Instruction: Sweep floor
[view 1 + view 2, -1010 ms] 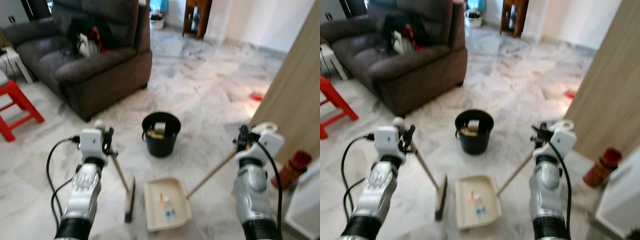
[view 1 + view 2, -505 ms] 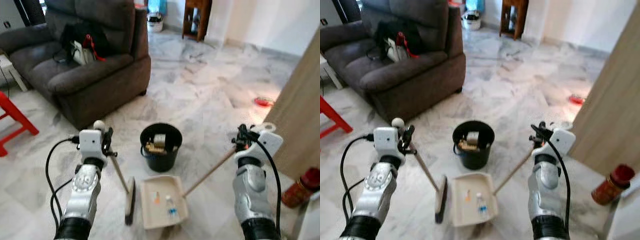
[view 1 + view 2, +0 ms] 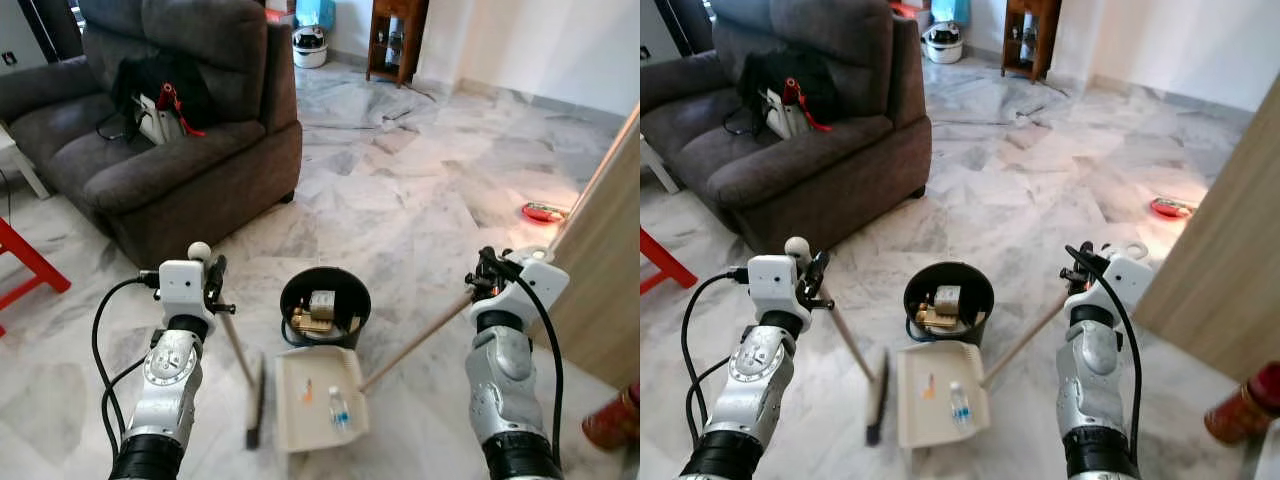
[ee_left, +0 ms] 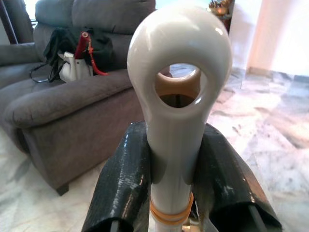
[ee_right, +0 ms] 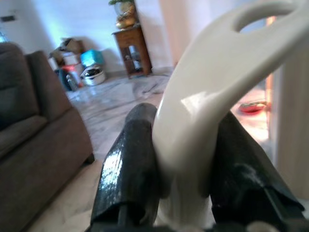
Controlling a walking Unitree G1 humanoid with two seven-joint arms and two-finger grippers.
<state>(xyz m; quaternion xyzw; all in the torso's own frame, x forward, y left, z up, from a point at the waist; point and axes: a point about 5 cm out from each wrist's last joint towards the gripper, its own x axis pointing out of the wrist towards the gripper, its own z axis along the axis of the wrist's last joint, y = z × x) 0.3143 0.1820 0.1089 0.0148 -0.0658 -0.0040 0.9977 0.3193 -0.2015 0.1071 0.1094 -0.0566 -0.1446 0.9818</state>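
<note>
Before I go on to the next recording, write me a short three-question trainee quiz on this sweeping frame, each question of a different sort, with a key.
1. True or false: the left tool is closed on the broom handle.
2. Multiple choice: where does the dustpan lie relative to the black bucket?
A. On the sofa
B. On the floor just in front of the bucket, on the robot's side
C. Inside the bucket
3. Fill in: the right tool grips the long handle of the ____.

Key
1. True: both black fingers press the white handle.
2. B
3. dustpan; its pan holds a few small pieces of litter.
</note>
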